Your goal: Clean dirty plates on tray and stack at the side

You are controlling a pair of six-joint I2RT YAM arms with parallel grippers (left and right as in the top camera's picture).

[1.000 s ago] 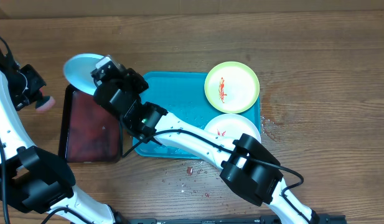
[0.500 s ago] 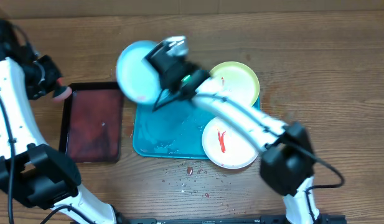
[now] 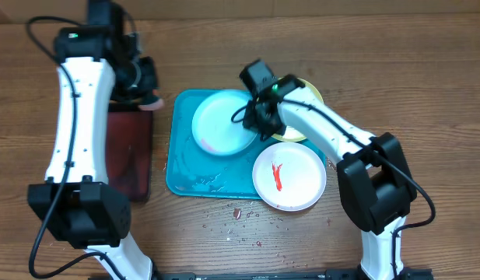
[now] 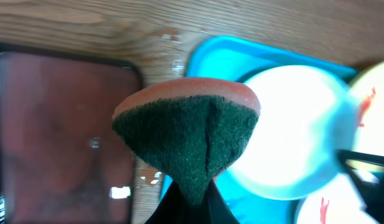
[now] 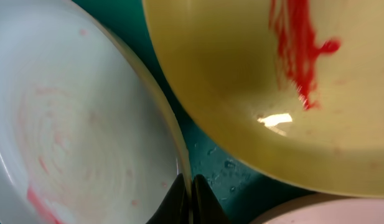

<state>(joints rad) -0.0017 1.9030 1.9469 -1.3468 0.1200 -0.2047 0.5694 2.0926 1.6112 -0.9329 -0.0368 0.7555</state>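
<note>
Tightly, right fingers [image 5: 175, 202] pinch a glossy round plate [image 5: 86, 124]; left fingers [image 4: 173, 211] squeeze a fuzzy sponge [image 4: 185, 137].

Left arm [image 3: 72, 109] stretched far forward, right arm [image 3: 317, 124] angled inward to centre, both jaws clamped tight.

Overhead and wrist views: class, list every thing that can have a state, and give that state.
light-blue plate, over the tray, faint pink smears, rim pinched.
yellow-green plate, red smear, uncleaned.
white plate, red smear, on the tray's corner.
tray, wet.
sponge, folded, gripped.
left gripper, shut on the sponge.
right gripper, shut on the light-blue plate's rim.
</note>
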